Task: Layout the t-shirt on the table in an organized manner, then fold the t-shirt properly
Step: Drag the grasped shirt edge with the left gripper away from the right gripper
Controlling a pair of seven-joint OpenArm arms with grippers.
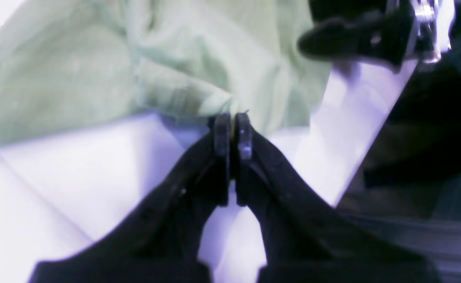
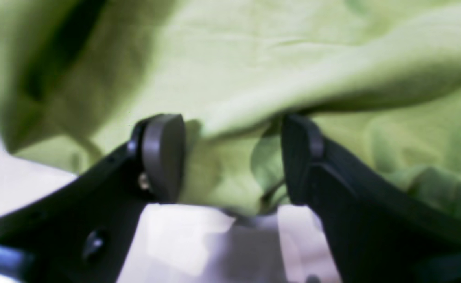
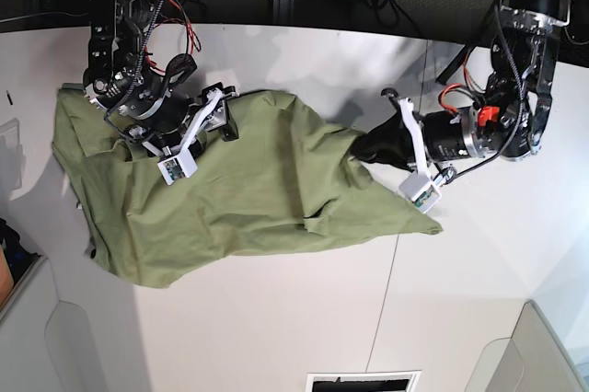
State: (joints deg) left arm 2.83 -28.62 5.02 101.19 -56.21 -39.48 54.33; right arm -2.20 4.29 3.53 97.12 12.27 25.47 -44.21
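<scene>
Across the middle of the base view the shirt (image 3: 239, 190) lies spread but rumpled on the white tabletop (image 3: 276, 318), reaching from the left edge of the frame to a pointed corner right of centre.

At upper left of that view, the right gripper (image 3: 204, 116) sits over the shirt's upper edge. Its wrist view shows the jaws standing wide, one pad (image 2: 163, 157) left of centre and the other right of centre, with a raised fold of green cloth (image 2: 254, 78) crossing the gap between them. The fold lies against the tops of the pads, but nothing is clamped.

Right of centre in the base view, the left gripper (image 3: 368, 148) meets the shirt's right edge, where the cloth bunches up toward it. Its wrist view shows the two fingertips (image 1: 233, 131) pressed together at mid-frame, pinching a bit of the hem (image 1: 230, 106), with cloth fanning away to the upper left and bare tabletop (image 1: 77, 177) beneath. The other arm (image 1: 356, 35) shows blurred at upper right.
</scene>
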